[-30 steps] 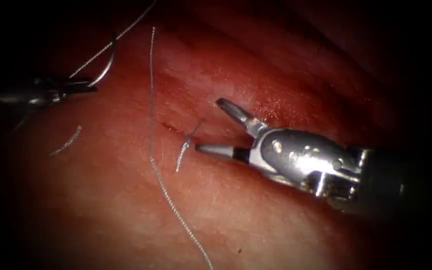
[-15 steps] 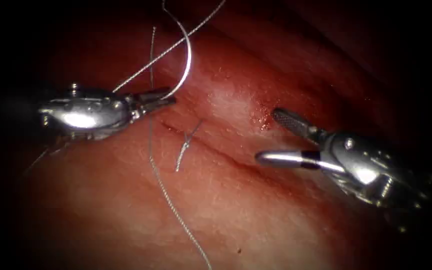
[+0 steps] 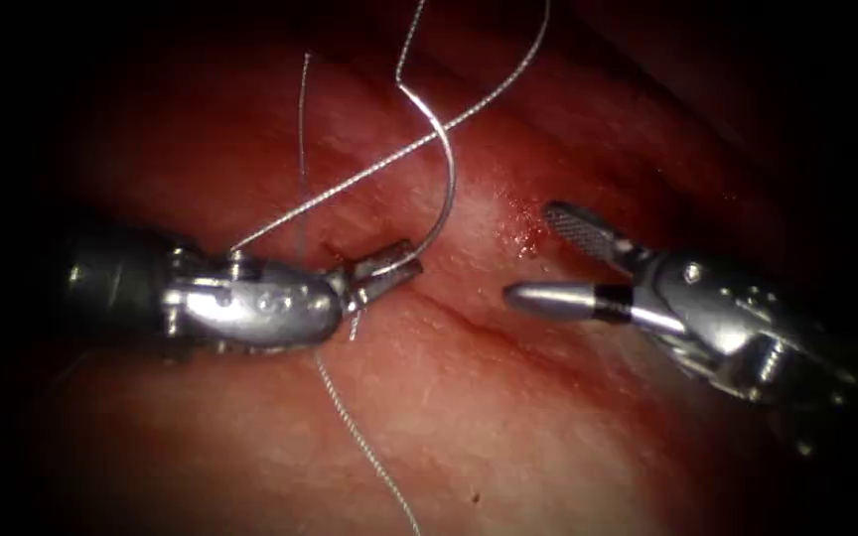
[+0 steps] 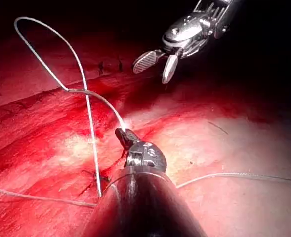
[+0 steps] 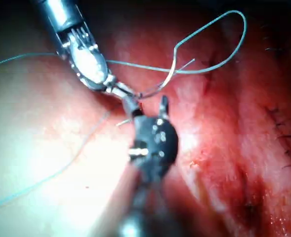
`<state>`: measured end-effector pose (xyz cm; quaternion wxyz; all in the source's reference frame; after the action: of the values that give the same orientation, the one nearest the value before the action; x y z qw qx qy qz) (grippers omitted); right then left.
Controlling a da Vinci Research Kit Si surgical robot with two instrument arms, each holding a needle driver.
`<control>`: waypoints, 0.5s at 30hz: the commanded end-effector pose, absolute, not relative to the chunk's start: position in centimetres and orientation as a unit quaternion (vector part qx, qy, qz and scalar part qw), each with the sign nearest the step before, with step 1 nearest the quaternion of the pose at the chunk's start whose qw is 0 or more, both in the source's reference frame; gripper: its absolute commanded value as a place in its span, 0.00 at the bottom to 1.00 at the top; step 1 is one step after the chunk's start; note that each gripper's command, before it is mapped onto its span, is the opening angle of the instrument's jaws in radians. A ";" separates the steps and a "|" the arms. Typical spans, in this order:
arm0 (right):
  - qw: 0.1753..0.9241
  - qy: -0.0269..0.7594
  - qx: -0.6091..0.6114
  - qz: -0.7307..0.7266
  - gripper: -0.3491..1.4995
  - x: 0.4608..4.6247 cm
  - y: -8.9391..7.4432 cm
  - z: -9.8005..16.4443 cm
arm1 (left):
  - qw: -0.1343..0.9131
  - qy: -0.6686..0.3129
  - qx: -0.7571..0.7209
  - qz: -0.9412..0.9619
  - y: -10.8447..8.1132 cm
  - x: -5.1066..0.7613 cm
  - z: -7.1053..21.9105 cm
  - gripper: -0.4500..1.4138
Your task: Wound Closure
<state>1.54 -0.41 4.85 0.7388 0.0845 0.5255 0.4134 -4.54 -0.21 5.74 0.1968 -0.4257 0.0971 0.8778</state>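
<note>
My left tool (image 3: 394, 266) is shut on the curved needle (image 3: 446, 194) near one end, just above the left end of the cut (image 3: 469, 323). The needle arcs up free of the tissue (image 3: 469, 437), and the thread (image 3: 350, 184) leaves its upper end. My right tool (image 3: 530, 253) stands open on the right, holding nothing. In the left wrist view the left tool (image 4: 121, 132) grips the needle (image 4: 103, 101), with the right tool (image 4: 152, 71) open beyond. In the right wrist view the right tool (image 5: 147, 102) gapes just beside the left tool (image 5: 118, 90) and needle (image 5: 162, 88).
A tied stitch with short cut ends (image 3: 355, 323) sits on the cut, partly behind the left tool. A long loose thread (image 3: 359, 447) lies down the tissue left of the cut. Red fluid (image 3: 518, 226) glistens near the right tool. Older dark stitches (image 5: 283, 136) line the tissue.
The left tool has carried the needle right and down, from the far left to the cut. The right tool drew back to the right a second ago and has stayed open.
</note>
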 end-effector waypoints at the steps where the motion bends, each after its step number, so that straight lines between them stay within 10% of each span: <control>1: 0.739 0.526 0.085 0.412 0.75 1.59 -0.4 4.9 | 0.189 0.103 -0.429 0.877 -0.3 -4.62 5.8 0.00; 15: 0.757 0.475 0.082 0.442 0.56 1.68 -0.3 5.0 | 0.128 0.167 -0.429 0.878 -0.4 -4.70 5.7 0.00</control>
<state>1.60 -0.30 4.95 0.7578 0.0801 0.4698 0.4457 -4.64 -0.39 5.68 0.1283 -0.4290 0.1696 0.8779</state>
